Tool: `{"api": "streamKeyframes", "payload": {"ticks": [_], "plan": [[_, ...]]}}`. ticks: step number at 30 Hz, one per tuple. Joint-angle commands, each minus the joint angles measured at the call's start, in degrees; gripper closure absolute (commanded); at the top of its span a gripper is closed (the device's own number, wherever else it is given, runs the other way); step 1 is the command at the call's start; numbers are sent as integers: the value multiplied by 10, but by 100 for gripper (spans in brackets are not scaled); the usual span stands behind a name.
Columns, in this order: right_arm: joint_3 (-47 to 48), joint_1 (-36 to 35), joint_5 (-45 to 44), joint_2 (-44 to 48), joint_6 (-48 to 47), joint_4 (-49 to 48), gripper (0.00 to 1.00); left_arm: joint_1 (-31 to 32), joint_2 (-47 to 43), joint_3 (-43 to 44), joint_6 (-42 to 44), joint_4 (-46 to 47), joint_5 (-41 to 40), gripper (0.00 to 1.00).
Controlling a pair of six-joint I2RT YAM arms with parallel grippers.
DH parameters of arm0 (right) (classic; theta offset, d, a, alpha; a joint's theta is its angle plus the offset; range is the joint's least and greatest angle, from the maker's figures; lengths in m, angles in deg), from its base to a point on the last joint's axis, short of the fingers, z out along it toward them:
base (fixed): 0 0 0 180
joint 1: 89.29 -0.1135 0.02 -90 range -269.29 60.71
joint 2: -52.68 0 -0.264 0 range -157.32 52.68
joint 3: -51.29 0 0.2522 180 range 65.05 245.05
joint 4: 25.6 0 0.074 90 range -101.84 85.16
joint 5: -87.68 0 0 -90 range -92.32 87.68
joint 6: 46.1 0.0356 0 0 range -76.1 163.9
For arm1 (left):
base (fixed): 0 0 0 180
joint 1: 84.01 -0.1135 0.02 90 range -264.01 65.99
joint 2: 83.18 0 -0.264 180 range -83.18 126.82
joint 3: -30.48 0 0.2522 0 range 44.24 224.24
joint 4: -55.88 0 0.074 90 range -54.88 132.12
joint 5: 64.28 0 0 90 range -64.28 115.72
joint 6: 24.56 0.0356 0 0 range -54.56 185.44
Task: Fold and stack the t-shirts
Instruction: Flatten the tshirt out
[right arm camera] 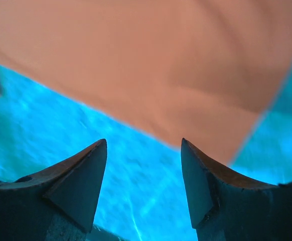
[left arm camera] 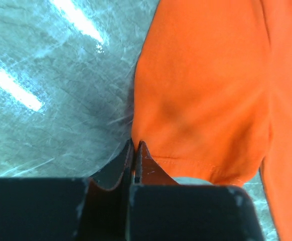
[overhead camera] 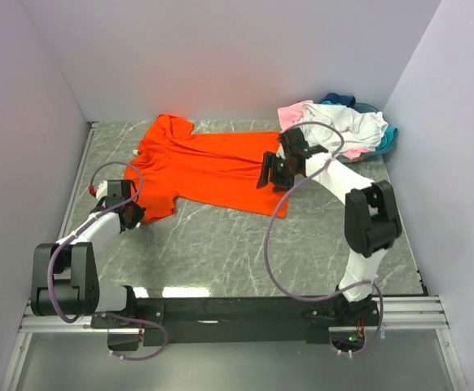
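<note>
Currently flat on the table (overhead camera: pixel 221 252), orange t-shirt (overhead camera: pixel 212 167): long axis left-right, collar toward the left, hem right. Left gripper (left arm camera: pixel 134 150) pinches its near sleeve's edge; right gripper (right arm camera: pixel 143 150) gapes wide over the hem end.

My top camera sits high above and behind the rig, looking down and forward over the whole table (overhead camera: pixel 221 252) from well back, so the orange t-shirt (overhead camera: pixel 212 167) shows complete. The left wrist camera looks steeply down past the left gripper (left arm camera: pixel 134 145), very near the cloth, and takes in one sleeve and the tabletop beside it. The right wrist camera looks out between the tips of the right gripper (right arm camera: pixel 143 140), close above an edge of the same shirt. Its colours are off, so the blue is probably the table. All three views share that shirt.
</note>
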Motion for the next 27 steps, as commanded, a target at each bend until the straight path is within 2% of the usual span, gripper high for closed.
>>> {"api": "streamKeyframes", "payload": {"ticks": [1,4,9,15,27], "plan": [[-88,-7,-55,68,14,2,33,-7,-18,1,7,2,-9,99],[-147,-9,-62,95,28,-10,39,-10,-17,1,9,8,-5,99],[-167,-10,-102,95,41,-4,47,-12,-10,5,13,15,0,99],[-168,-7,-145,98,47,7,49,-13,-13,2,19,17,2,99],[-172,-4,-141,52,46,-12,57,-16,-20,-4,18,19,5,99]]}}
